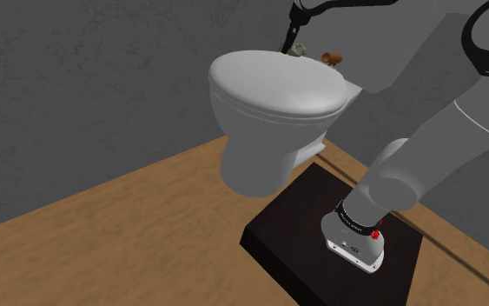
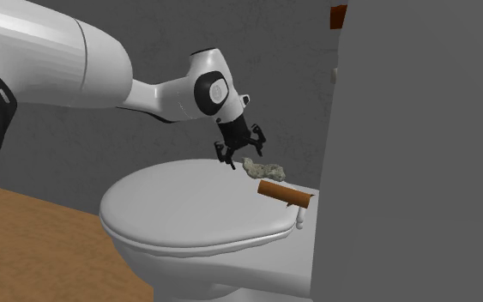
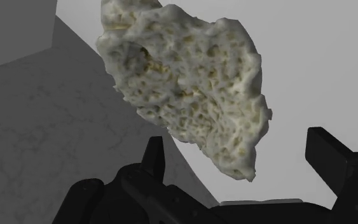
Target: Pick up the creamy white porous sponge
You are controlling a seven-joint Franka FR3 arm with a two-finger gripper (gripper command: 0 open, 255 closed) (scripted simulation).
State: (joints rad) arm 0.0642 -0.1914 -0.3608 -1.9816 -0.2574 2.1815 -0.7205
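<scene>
Caught the gripper (image 3: 234,143) spread wide with nothing clamped, poised just over the sponge (image 3: 184,83), both fingers (image 3: 153,159) clear of it. Found the sponge lying on the toilet lid (image 2: 188,206), near its back edge. Placed it mid-frame in the second exterior view, on the right part of the lid. Placed it near top centre in the shoulder view.

Risks, as judged:
- Looked lumpy and uneven, set askew to the finger line. Could end up pinching one thin lobe and losing it on the lift.
- Looked soft. Could squash, then spring out if closed off-centre.
- Noted a brown roll (image 2: 284,195) just beside it. Could clip that with a finger on the way down and knock it off the lid.
- Could jam fingertips into the lid by descending too far, or shove the sponge along rather than straddle it.

Hard to read:
- Couldn't tell the gap between fingertips and sponge from either exterior view.
- Lost the toilet's far side behind a grey slab (image 2: 419,154) on the second exterior view's right.
- Saw the sponge (image 1: 299,49) as a mere speck beside the gripper (image 1: 290,39) in the shoulder view.
- Couldn't see its underside or how it sat.
</scene>
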